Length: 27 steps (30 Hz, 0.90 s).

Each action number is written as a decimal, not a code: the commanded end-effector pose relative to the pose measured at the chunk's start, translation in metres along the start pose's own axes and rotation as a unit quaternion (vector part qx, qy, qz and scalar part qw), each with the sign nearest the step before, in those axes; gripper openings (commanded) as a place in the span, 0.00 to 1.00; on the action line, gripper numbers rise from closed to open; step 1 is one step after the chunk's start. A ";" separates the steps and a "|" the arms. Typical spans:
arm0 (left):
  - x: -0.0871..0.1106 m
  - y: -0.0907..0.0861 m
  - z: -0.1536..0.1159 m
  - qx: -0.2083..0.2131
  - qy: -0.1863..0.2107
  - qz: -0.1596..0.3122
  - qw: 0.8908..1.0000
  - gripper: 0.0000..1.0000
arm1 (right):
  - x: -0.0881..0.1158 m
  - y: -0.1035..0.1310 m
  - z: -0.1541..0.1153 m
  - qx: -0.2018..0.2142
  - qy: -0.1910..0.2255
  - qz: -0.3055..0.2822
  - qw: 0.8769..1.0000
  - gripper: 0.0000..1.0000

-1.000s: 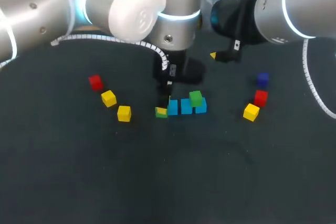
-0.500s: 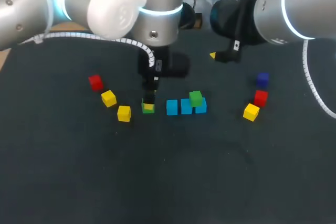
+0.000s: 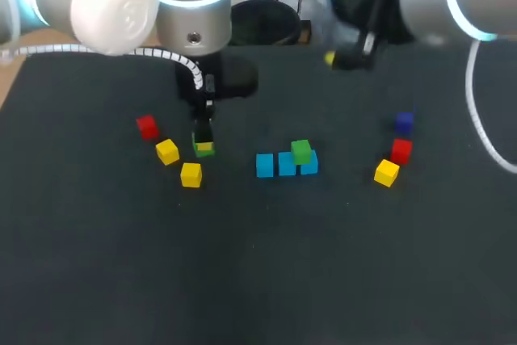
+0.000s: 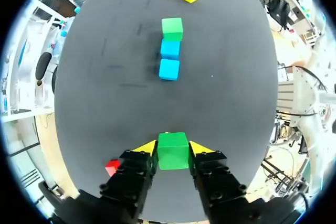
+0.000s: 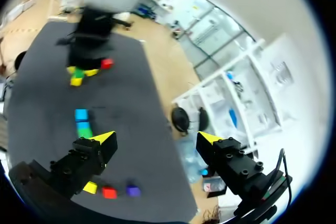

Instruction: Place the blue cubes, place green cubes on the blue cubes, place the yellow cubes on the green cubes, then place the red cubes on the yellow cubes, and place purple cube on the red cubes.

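Green cube (image 4: 173, 156) clamped in the left gripper (image 4: 172, 146), just beside two yellow cubes (image 3: 167, 152).
Both yellow tips press its sides. The row of three blue cubes (image 3: 287, 164) sits apart toward the middle of the table (image 3: 258, 264), a second green cube (image 3: 301, 151) stacked on its right end. The right gripper (image 5: 157, 139) hangs above the far edge, fingers spread wide; a purple cube (image 3: 404, 122), red cube (image 3: 401, 150) and yellow cube (image 3: 387, 173) lie grouped at the right.
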State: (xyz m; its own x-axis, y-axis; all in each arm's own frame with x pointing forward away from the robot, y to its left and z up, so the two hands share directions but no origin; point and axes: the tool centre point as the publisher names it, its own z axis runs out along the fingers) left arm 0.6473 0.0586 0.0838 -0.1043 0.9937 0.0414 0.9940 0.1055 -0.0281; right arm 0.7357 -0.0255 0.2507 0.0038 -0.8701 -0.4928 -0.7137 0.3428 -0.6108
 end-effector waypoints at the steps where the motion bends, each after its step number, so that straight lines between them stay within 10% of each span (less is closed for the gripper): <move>1: 0.001 -0.005 0.003 0.000 -0.002 0.005 1.000 0.00 | 0.018 -0.018 -0.025 0.081 -0.004 0.032 0.996 1.00; 15: -0.005 -0.008 0.008 0.011 0.008 0.019 1.000 0.00 | 0.076 -0.092 -0.071 0.234 0.046 0.132 0.962 1.00; 27: -0.006 -0.009 0.010 0.015 0.012 0.021 1.000 0.00 | 0.111 -0.081 -0.095 0.151 0.250 -0.039 0.956 1.00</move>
State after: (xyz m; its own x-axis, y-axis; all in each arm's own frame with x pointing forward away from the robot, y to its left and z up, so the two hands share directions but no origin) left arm 0.6361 0.0543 0.0749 -0.0637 0.9962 0.0587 0.9963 0.0669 -0.0540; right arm 0.7422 -0.1774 0.2979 -0.2567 -0.8951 -0.3645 -0.3714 0.4395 -0.8179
